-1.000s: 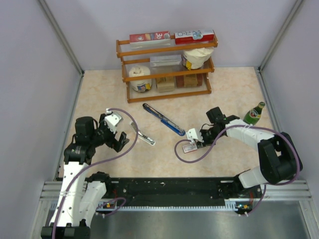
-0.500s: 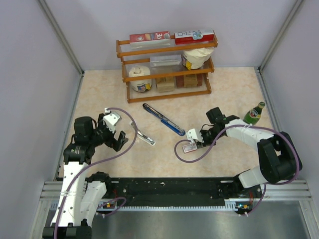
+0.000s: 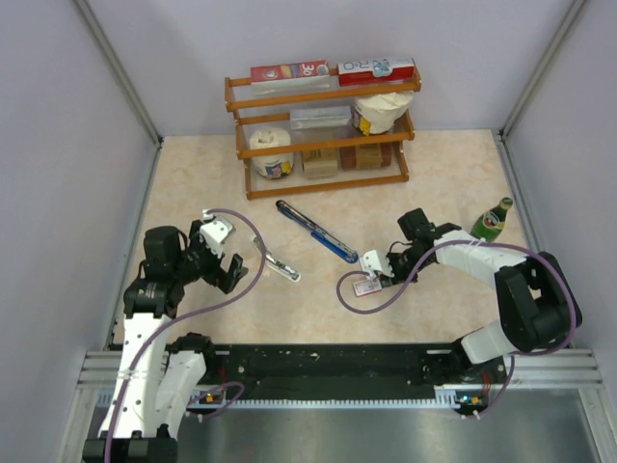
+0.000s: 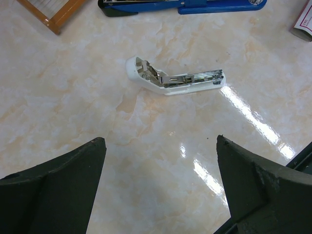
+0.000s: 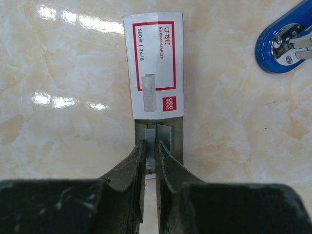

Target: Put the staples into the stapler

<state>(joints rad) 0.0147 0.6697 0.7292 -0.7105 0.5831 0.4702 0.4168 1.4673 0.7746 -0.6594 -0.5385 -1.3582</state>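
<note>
A small white stapler (image 4: pixel 175 79) lies open on the marble table, its metal channel showing; it also shows in the top view (image 3: pixel 277 264). My left gripper (image 4: pixel 161 146) is open and empty, hovering just short of it. A long blue stapler (image 3: pixel 315 231) lies in the middle; its end shows in the right wrist view (image 5: pixel 285 46). The red-and-white staple box (image 5: pixel 153 70) lies slid open, its tray holding grey staple strips (image 5: pixel 165 134). My right gripper (image 5: pixel 150 146) is shut on one staple strip (image 5: pixel 150 153) in the tray.
A wooden rack (image 3: pixel 323 135) with boxes, a paper roll and jars stands at the back. A green bottle (image 3: pixel 492 220) stands at the right, close to my right arm. Grey walls close in both sides.
</note>
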